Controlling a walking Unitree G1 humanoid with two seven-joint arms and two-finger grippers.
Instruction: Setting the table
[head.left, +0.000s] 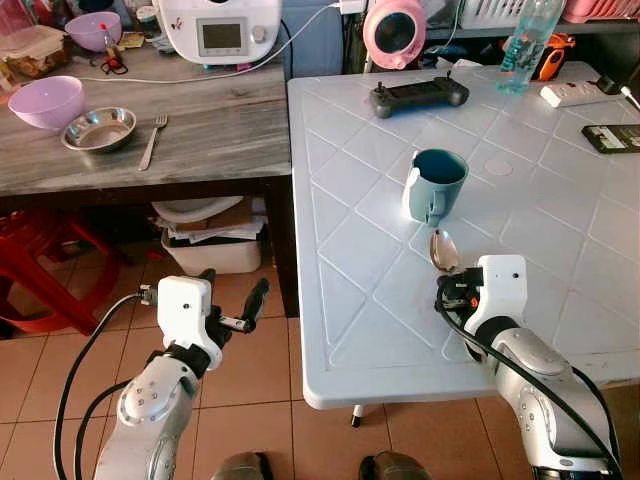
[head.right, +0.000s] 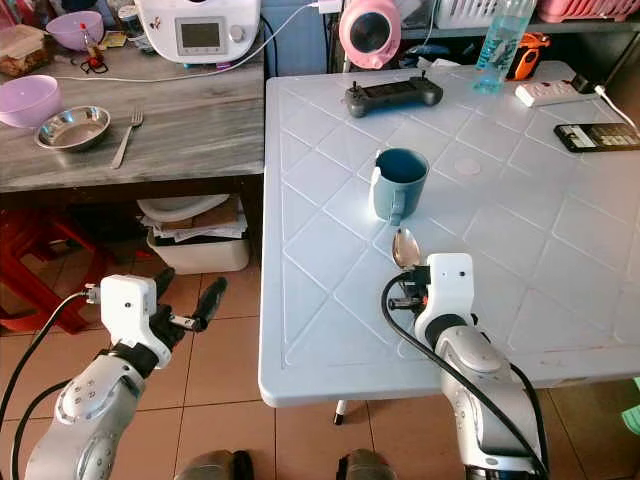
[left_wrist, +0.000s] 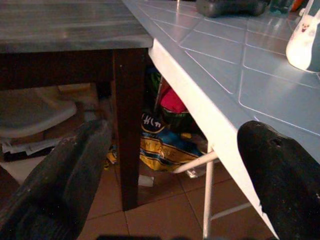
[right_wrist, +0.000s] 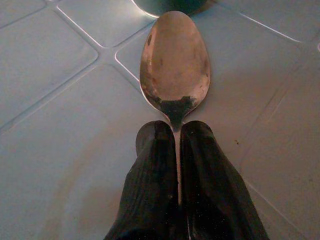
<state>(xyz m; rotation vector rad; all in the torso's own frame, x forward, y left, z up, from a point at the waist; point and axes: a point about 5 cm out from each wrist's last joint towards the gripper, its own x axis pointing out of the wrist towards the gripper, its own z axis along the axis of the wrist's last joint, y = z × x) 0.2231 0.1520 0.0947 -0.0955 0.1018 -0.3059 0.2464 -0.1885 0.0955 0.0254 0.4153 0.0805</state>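
Right gripper (right_wrist: 175, 150) fingers clamp the spoon (right_wrist: 174, 62) near the mug (head.left: 437, 184); left gripper (head.left: 232, 298) fingers apart.

Mug (head.left: 437, 184): teal
Spoon (right_wrist: 174, 65): silver
Bench (head.left: 560, 240): pale blue, diamond grid
Bowl (head.left: 46, 101): lilac
Claw fingers (right_wrist: 155, 165): black

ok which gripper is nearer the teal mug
Right. The right gripper holds a spoon just short of the teal mug; the left gripper hangs beside the table, open.

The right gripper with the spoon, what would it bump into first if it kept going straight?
Probably the teal mug. The right gripper holds the spoon pointing at it, its bowl just short of the mug's base.
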